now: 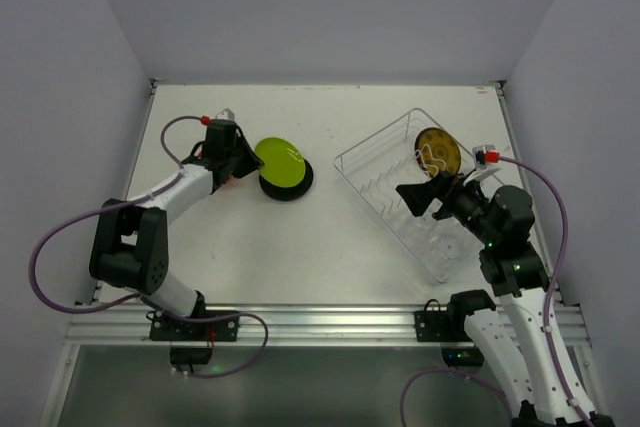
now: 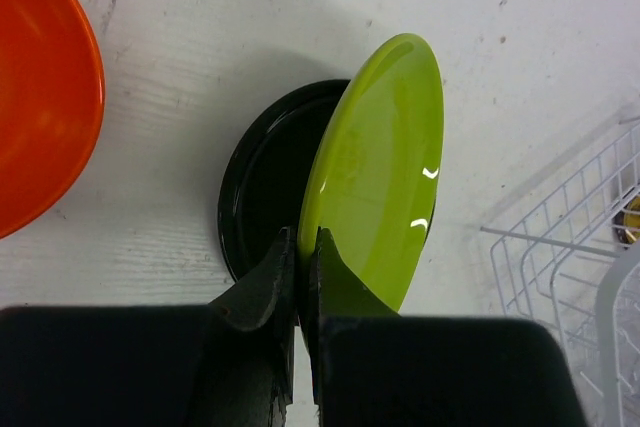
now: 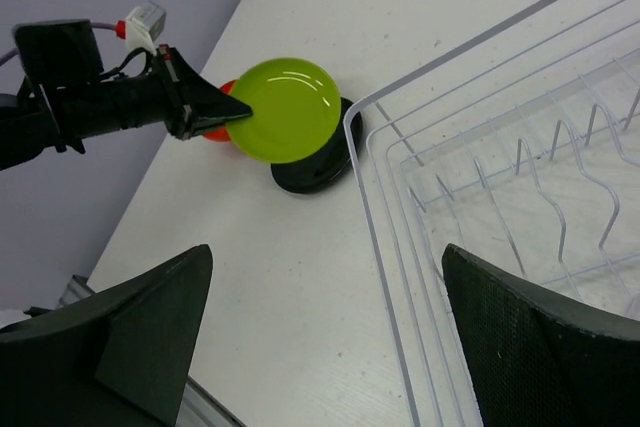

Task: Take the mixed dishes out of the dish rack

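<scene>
The lime-green plate point(image 2: 375, 167) is glossy and plain, with white glints. The black plate point(image 2: 262, 182) below it is a flat, shiny black. The orange bowl point(image 2: 45, 87) is solid orange. The dish rack point(image 1: 385, 202) is clear with white wire. Its olive-yellow plate point(image 1: 438, 152) seems to carry darker spots, too small to read surely. The table point(image 1: 300, 247) is white. The left gripper point(image 2: 300, 247) and right gripper point(image 3: 325, 277) are black.

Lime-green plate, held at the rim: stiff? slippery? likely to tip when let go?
Probably stiff: the lime-green plate shows no bend though the left end effector pinches only its rim. Likely slippery: its surface shows sharp highlights. It stands tilted over the black plate, so it would probably flop flat.
</scene>
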Tool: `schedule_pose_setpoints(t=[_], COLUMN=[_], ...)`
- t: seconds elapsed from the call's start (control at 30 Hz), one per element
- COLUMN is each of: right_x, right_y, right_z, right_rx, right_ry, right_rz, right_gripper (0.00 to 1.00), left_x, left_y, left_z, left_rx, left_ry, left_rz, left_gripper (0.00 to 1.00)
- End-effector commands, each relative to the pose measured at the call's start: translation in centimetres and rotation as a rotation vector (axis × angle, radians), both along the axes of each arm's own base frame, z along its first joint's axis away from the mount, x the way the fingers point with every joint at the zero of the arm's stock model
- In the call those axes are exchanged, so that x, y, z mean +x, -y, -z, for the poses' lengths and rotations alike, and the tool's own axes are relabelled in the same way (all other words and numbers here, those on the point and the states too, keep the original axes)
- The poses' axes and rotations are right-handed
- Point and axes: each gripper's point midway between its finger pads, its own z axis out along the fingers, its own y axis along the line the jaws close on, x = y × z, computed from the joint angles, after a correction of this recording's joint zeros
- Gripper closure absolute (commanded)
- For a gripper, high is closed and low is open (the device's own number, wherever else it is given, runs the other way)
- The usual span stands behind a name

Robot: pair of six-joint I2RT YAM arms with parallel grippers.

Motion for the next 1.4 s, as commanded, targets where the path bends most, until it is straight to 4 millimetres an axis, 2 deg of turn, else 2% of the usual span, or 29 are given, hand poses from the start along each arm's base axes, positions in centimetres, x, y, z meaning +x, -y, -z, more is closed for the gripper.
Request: schedule_pose_setpoints(t=[0.0,0.07,0.23,0.3,0.43,0.5,0.53,0.7,0.73,0.77,0.97,1.1,1.2,1.3,1.37], right_x=[-0.5,-0.7,-0.6,-0.5,-0.3,-0.1,0.0,0.1,0.1,0.2,0.3,0.6,1.6,2.8,3.5], right_y=[0.6,0.5,0.3,0.2,0.2,0.3,0.3,0.3,0.4,0.3,-0.1,0.2,1.4,2.6,3.7], right_z=[-0.9,-1.0,-0.7,-0.5,-0.1,0.1,0.2,0.4,0.4,0.6,1.0,1.3,1.6,1.8,1.8], right_rx=[-0.027,-0.024,-0.029,-0.033,-0.046,-0.056,-0.057,-0.073,-0.077,-0.081,-0.087,-0.1,-0.132,-0.164,-0.18], right_ry=[0.044,0.051,0.038,0.03,0.026,0.023,0.019,0.02,0.019,0.018,-0.013,-0.022,-0.046,-0.07,-0.088], right_rz=[0.019,0.014,-0.005,-0.01,-0.01,-0.007,-0.005,-0.013,-0.011,-0.012,-0.044,-0.022,0.051,0.13,0.199], right_gripper=[0.01,0.01,0.01,0.01,0.01,0.01,0.01,0.01,0.01,0.01,0.01,0.01,0.01,0.01,0.01], left_x=[0.7,0.2,0.3,0.2,-0.1,-0.2,-0.2,-0.7,-0.8,-0.8,-1.3,-2.0,-2.2,-3.0,-2.8], left_y=[1.3,1.2,1.3,1.3,1.7,2.1,2.2,2.5,2.4,2.4,2.6,2.7,3.0,2.8,2.9], left_z=[0.2,1.1,1.9,2.3,2.4,2.3,2.3,2.4,2.2,2.1,2.3,2.9,2.8,3.8,3.9], left_rx=[-0.068,-0.065,-0.061,-0.058,-0.061,-0.055,-0.055,-0.036,-0.026,-0.017,0.0,0.03,0.057,0.089,0.101], left_ry=[0.037,0.018,0.024,0.019,0.02,0.023,0.023,0.025,0.033,0.037,0.021,-0.007,-0.013,-0.075,-0.097], left_rz=[0.03,0.027,0.043,0.049,0.064,0.072,0.075,0.068,0.063,0.061,0.056,0.065,0.088,0.114,0.127], left_gripper=[1.0,0.98,0.97,0.92,0.68,0.5,0.5,0.22,0.13,0.11,0.0,0.0,0.0,0.0,0.0])
